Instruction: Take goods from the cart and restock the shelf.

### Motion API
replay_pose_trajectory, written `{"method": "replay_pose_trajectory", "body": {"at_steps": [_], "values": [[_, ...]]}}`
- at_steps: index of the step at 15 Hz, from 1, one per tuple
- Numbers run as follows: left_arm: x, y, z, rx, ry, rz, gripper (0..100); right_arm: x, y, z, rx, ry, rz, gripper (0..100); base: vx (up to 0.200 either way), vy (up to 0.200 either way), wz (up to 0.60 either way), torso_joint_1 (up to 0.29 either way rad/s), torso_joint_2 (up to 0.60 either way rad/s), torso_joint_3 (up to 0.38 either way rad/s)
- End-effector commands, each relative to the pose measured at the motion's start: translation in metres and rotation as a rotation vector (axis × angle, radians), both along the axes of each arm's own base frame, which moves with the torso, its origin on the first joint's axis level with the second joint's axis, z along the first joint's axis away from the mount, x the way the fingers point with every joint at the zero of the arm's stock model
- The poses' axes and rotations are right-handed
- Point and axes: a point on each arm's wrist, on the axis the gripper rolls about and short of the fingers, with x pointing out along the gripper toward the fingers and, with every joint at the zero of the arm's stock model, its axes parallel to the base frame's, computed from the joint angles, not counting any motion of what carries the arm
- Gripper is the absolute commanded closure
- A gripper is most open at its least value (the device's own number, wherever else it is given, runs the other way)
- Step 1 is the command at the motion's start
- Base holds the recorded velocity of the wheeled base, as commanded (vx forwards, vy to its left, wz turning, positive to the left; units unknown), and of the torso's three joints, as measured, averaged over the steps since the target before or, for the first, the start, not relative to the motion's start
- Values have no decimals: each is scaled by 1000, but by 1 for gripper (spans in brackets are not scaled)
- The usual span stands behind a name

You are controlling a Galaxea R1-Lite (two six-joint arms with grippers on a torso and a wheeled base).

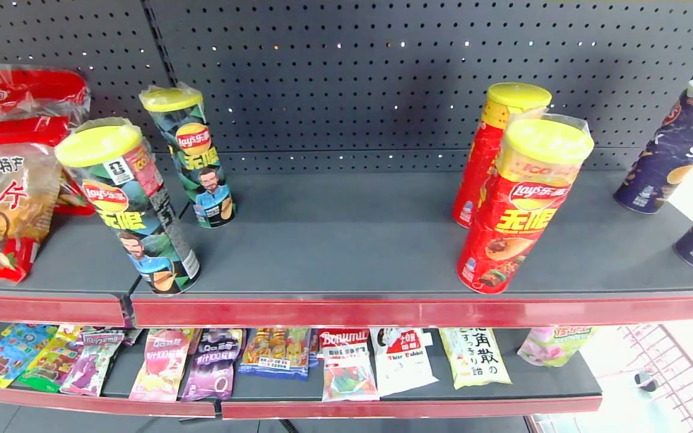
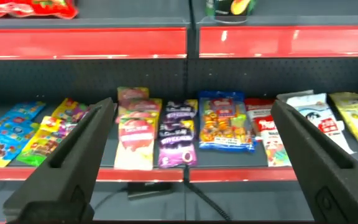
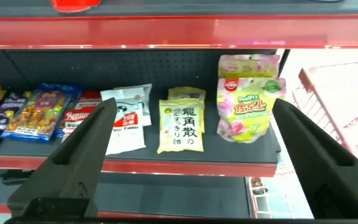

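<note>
Shelf (image 1: 352, 240) cans (image 1: 521, 204) face head view; pouches (image 2: 179, 134), wrist views.

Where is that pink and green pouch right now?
In the head view, the pink and green pouch sits at the right end of the lower shelf, beside the yellow packet.

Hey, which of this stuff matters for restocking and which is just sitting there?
Job:
grey shelf with red edge
pink wire cart
open left gripper
open right gripper

Already stocked:
yellow-lidded green chip tubes
red chip tubes
dark blue tubes
flat sweet packets
</note>
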Motion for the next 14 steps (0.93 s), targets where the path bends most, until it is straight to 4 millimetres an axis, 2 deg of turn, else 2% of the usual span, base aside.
{"method": "replay_pose_trajectory", "body": {"at_steps": [1, 11, 14], "values": [[0, 0, 0, 0, 0, 0, 0, 0, 0, 0, 0, 2, 1, 0, 0, 0, 0, 0, 0, 0], [0, 0, 1, 0, -2, 0, 0, 0, 0, 0, 0, 2, 1, 0, 0, 0, 0, 0, 0, 0], [0, 0, 0, 0, 0, 0, 0, 0, 0, 0, 0, 2, 1, 0, 0, -200, 0, -6, -1, 4]]}}
